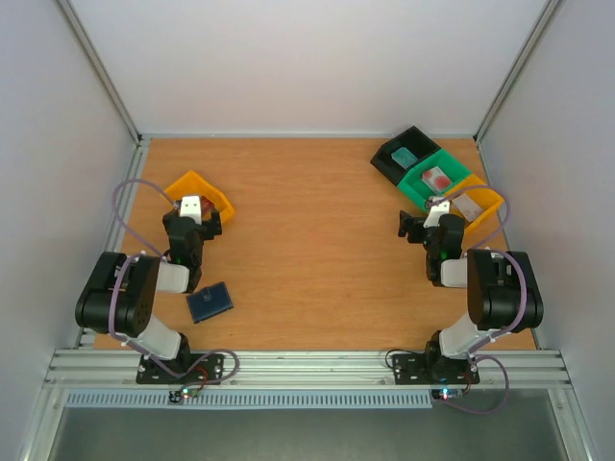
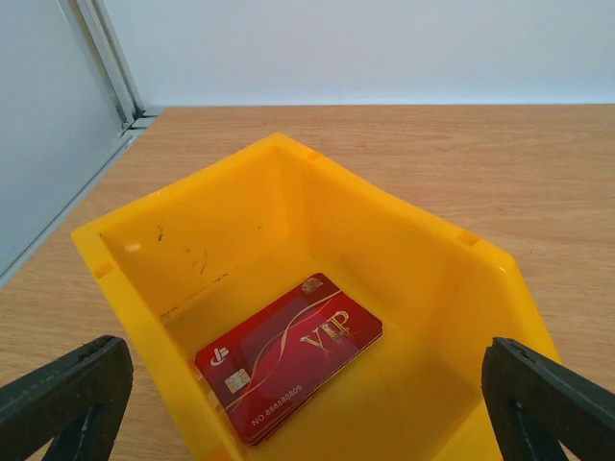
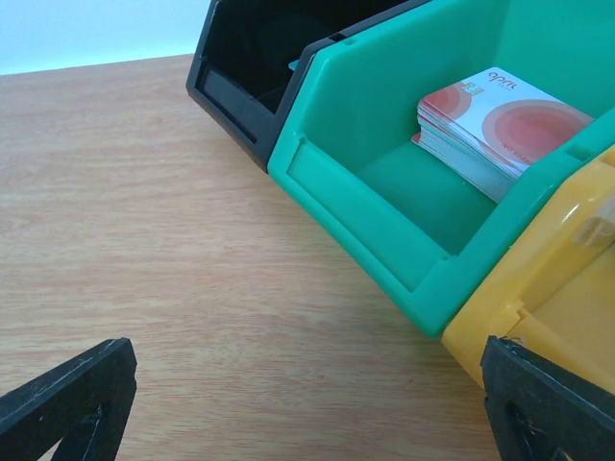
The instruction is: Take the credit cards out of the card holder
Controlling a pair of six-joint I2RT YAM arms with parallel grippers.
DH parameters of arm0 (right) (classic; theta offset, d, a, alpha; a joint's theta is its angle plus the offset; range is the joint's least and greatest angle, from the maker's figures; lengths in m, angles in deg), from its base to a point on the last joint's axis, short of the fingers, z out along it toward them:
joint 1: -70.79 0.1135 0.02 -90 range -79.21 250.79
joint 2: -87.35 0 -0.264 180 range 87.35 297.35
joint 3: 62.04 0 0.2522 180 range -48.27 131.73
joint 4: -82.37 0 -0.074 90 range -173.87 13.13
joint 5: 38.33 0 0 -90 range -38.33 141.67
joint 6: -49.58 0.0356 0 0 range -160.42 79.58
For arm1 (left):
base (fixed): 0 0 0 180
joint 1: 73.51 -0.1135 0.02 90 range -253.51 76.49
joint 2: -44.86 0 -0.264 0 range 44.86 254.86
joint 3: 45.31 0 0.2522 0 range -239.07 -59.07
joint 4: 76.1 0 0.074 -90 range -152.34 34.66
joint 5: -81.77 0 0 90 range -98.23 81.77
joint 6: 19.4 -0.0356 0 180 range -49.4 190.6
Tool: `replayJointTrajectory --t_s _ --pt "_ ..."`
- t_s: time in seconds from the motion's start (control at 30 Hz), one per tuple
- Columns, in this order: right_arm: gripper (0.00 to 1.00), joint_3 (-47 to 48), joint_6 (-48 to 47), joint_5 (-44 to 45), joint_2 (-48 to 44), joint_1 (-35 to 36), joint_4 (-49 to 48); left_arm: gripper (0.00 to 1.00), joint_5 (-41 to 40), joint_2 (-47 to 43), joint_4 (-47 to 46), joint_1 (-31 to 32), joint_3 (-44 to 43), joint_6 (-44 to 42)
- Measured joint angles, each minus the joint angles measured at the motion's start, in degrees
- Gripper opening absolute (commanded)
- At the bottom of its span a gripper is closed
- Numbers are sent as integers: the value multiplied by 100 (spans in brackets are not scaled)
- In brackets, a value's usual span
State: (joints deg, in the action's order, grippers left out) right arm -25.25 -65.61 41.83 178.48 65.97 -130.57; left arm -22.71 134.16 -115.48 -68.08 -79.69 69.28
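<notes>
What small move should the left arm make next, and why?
Probably draw the left tool back from the yellow bin toward the card holder. The tool is open and empty, red credit cards lie in the bin, and the holder lies on the table near that arm's base.

On the table (image 1: 307,240), a bin (image 1: 190,181) is sitting at the far left, with the credit cards (image 2: 288,355) lying stacked on its floor. The left pincer (image 1: 195,206) is hanging over its near side. The card holder (image 1: 209,303) is lying nearer the front, right of the left arm. At the far right, 3 bins (image 1: 399,158) are standing side by side in a slanted row, a stack of cards (image 3: 495,125) resting in the middle bin (image 1: 423,187). The right pincer (image 1: 437,206) is hovering just before that row.
</notes>
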Motion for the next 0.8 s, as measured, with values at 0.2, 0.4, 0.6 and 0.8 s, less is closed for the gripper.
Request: replayJointTrajectory --t_s 0.2,0.4,0.6,0.8 --pt "99 0 0 0 0 0 0 99 0 0 0 0 0 0" --pt "99 0 -31 -63 -133 0 144 99 0 0 0 0 0 0" --pt "99 590 404 -186 -1963 -2 1670 99 22 -254 592 -15 -107 -9" --pt "99 1700 1655 -1567 -2457 7 2269 99 651 -1239 3930 -245 -2361 -118"
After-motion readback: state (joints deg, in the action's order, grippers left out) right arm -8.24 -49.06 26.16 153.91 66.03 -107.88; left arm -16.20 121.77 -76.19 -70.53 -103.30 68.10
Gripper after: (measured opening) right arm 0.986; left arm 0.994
